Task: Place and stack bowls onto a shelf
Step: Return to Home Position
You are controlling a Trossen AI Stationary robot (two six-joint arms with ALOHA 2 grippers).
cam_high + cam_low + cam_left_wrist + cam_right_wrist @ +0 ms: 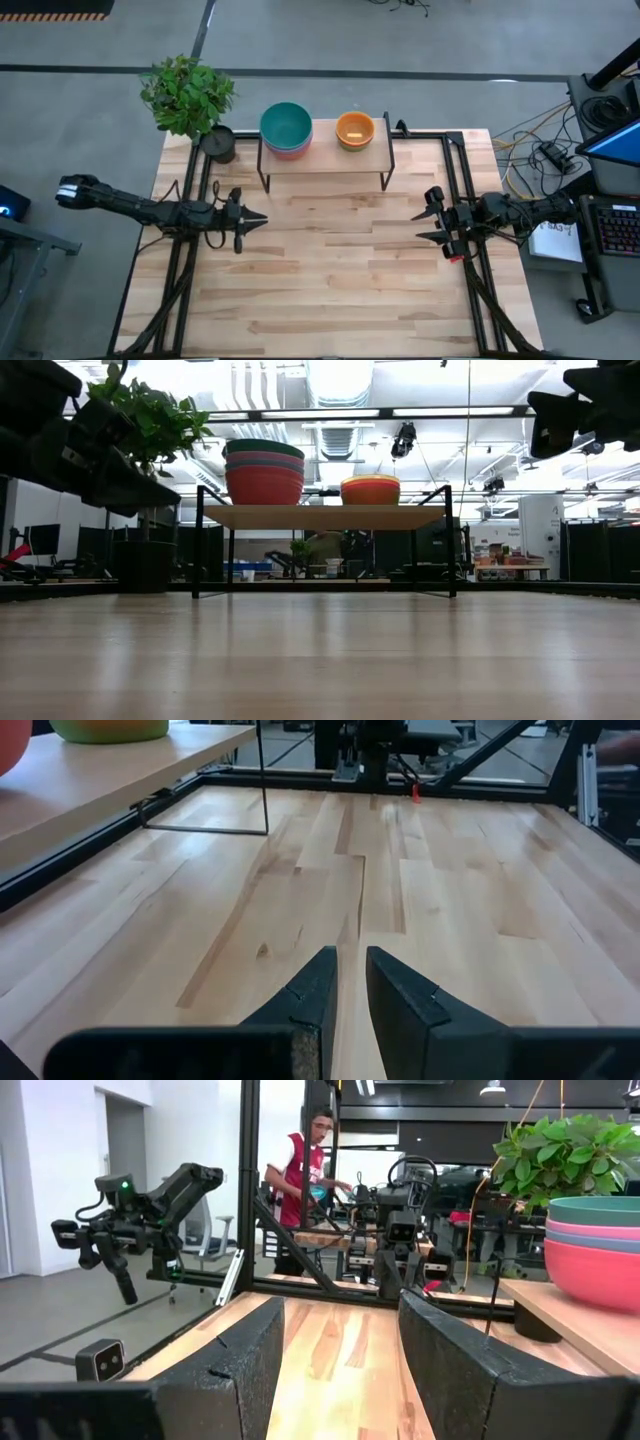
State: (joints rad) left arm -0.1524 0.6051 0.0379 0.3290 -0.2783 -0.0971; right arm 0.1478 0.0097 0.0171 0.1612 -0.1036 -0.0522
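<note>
A stack of 4 larger round plastic bowls (286, 130), teal on top with pink, blue and red beneath, is sitting on the left half of the low light-wood shelf on thin black legs (325, 158). A stack of smaller round plastic bowls (354, 131), showing orange and yellow, is sitting on its right half, apart from the first. The shelf is standing at the far edge of the pale wooden desk (330, 290), just beside a leafy green plant in a dark pot (187, 93) at the desk's far left corner. The left tool (258, 220) is hovering over the desk's left side, its fingers pinched almost together and grasping nothing. The right tool (424, 225) is hovering over the right side, released, its fingers partly open and empty. Both are pointing inward, well apart from the shelf.
</note>
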